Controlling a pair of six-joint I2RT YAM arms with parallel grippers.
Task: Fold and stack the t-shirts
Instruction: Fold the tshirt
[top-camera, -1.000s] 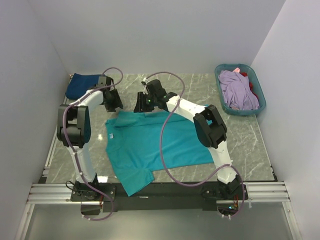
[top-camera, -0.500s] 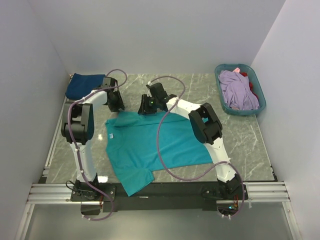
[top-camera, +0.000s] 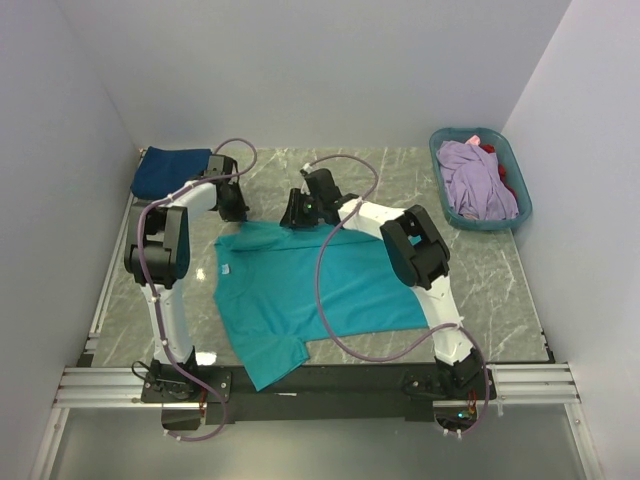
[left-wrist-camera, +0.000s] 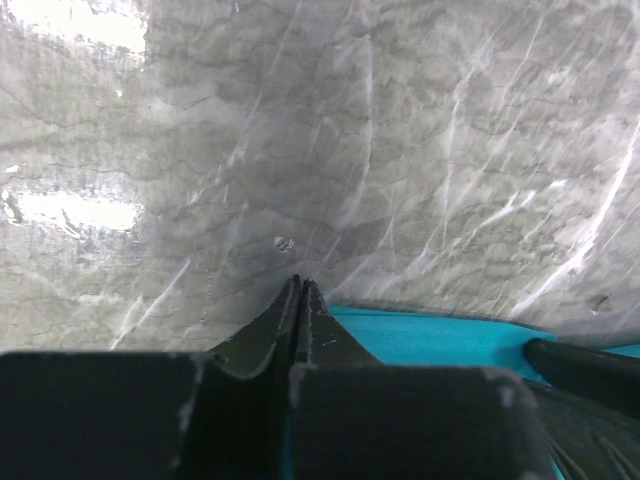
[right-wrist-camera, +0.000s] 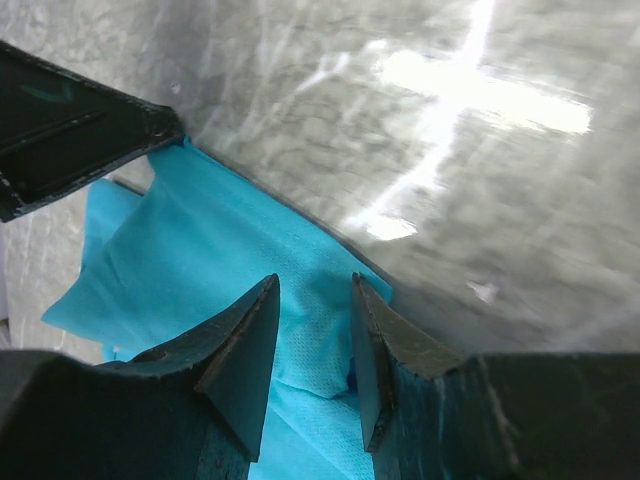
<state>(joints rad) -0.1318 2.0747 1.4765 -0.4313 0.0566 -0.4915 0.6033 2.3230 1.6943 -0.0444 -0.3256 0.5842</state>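
Note:
A teal t-shirt (top-camera: 300, 290) lies spread flat in the middle of the marble table. My left gripper (top-camera: 232, 208) is at its far left corner. In the left wrist view its jaws (left-wrist-camera: 298, 283) are pressed together with a sliver of teal cloth (left-wrist-camera: 430, 335) between them. My right gripper (top-camera: 296, 215) is at the shirt's far edge. Its jaws (right-wrist-camera: 313, 280) stand apart over a raised fold of the teal shirt (right-wrist-camera: 200, 240). A folded navy t-shirt (top-camera: 165, 170) lies at the far left. A lavender t-shirt (top-camera: 475, 180) and a red one (top-camera: 503, 175) lie in the basket.
The teal-blue plastic basket (top-camera: 440, 150) stands at the far right corner against the wall. White walls close in the table on three sides. Purple cables loop over both arms. One sleeve of the shirt hangs over the table's near edge (top-camera: 270, 370).
Both arms have lowered their grippers toward the table. The two grippers have shifted slightly right along the teal shirt's far edge. The shirt has hardly moved.

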